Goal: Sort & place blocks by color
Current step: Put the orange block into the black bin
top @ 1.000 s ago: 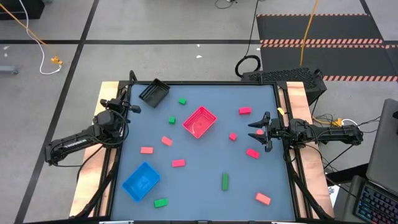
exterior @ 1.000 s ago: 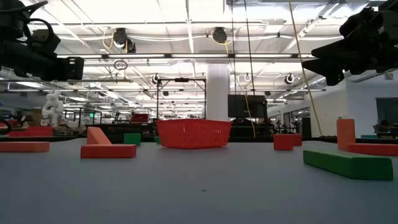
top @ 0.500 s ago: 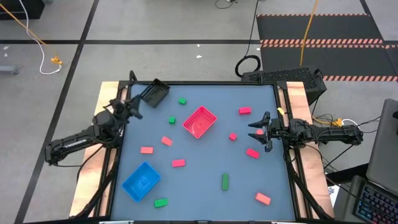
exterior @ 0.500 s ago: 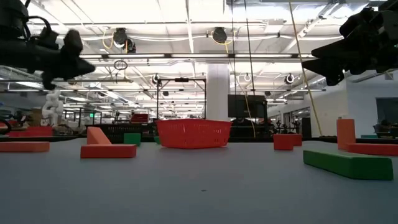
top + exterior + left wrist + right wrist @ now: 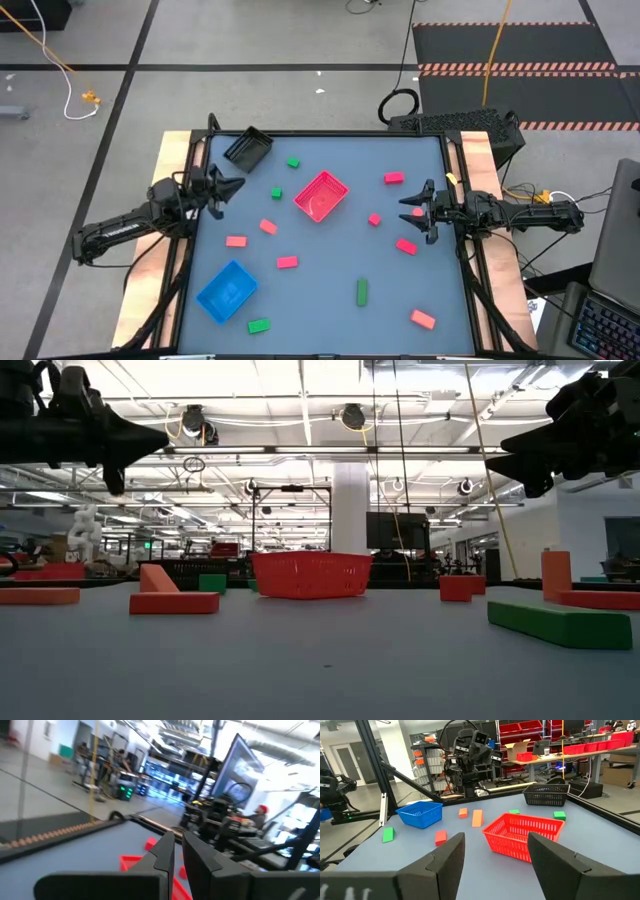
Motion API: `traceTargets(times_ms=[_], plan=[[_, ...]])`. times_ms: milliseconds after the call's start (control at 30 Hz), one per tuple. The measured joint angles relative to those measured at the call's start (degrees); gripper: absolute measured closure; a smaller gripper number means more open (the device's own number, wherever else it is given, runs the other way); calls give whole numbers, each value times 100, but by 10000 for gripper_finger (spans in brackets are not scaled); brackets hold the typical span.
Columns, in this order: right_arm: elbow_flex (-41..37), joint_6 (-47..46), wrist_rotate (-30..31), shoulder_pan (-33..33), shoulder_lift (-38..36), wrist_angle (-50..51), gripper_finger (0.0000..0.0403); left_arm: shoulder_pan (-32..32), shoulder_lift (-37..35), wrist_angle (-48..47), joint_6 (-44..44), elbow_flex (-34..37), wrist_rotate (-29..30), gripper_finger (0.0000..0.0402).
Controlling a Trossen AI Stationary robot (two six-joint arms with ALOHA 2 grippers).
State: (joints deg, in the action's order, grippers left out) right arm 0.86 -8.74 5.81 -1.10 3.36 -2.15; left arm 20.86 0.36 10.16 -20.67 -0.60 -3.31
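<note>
Small red-pink and green blocks lie scattered flat on the grey-blue table: green ones [image 5: 293, 161] [image 5: 362, 291], red ones [image 5: 268, 227] [image 5: 405, 245] [image 5: 394, 178]. My left gripper [image 5: 226, 188] hovers shut at the table's left edge, pointing level toward the middle, with nothing in it; its fingers [image 5: 167, 851] stand nearly together. At the right edge my right gripper [image 5: 414, 211] hovers open and level, its fingers [image 5: 451, 854] wide apart and empty. Both grippers show high above the table in the low view, left [image 5: 150, 437] and right [image 5: 505, 460].
A pink-red square tray [image 5: 321, 195] stands in the middle, a black tray [image 5: 247, 148] at the far left corner and a blue tray [image 5: 227, 291] at the near left. More blocks lie near the front edge [image 5: 259, 325] [image 5: 423, 319]. Wooden rails run along both sides.
My left gripper has swung round at the left edge, rolling as it turned, until it points toward the table's middle; it has also shifted a little toward the middle. It has stayed shut. No block has moved.
</note>
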Motion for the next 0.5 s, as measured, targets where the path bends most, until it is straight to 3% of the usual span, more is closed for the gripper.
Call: traceTargets(times_ms=[133,333,500], plan=[[0,-45,-174,-4,0,5,193,0,0,189,77,0,168,364],[0,-45,-145,-2,-1,-7,193,-327,131,-31,62,0,-459,364],[0,-45,-145,-2,-2,-11,193,-800,646,-111,100,0,126,364]])
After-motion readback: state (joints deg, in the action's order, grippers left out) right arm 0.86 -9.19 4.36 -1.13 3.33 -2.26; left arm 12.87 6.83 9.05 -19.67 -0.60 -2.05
